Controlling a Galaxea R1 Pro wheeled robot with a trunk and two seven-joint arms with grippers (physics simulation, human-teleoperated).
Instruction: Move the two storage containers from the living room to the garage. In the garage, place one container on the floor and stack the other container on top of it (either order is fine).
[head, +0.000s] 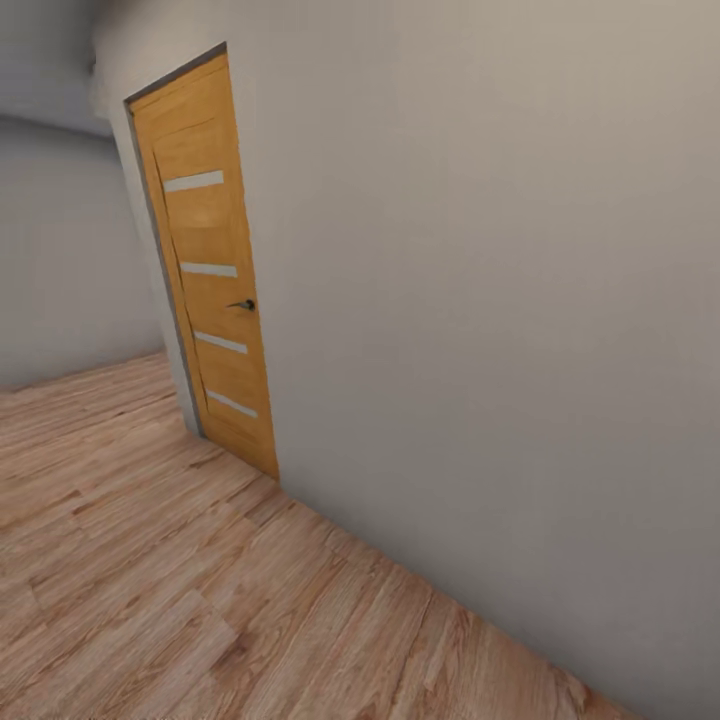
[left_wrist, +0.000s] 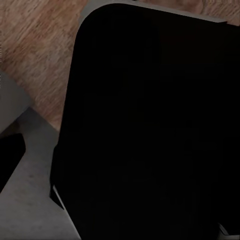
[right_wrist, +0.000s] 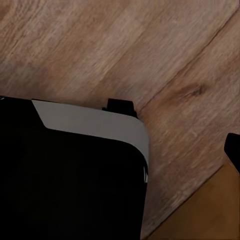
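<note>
Storage containers: location cannot be told from these views.

Arm pose: the left wrist camera sits close against a large black rounded-corner body (left_wrist: 150, 130). A grey panel (left_wrist: 30, 165) lies beside it and a strip of wood-plank flooring (left_wrist: 35, 55) shows past its edge. The right wrist camera looks down at the same flooring over a black mass (right_wrist: 65, 185) with a pale grey rim (right_wrist: 90, 122).

Left gripper: fingers not identifiable against the black body, so their opening and any load cannot be told. Right gripper: a small black tab (right_wrist: 120, 106) pokes out just past the grey rim and another dark piece (right_wrist: 233, 150) is cut off by the frame edge. Whether these are fingertips is unclear, so opening and load cannot be told.

Hard to make out: an orange-brown surface (right_wrist: 210, 215) fills one corner of the right wrist view, identity uncertain.

Head view: a plain grey-white wall (head: 480, 300) runs diagonally across the frame. Set in it is a closed orange wooden door (head: 205, 260) with four pale horizontal slits and a dark lever handle (head: 243, 304). The light plank floor meets the wall's base. A second wall (head: 60, 280) stands further back at the left.
</note>
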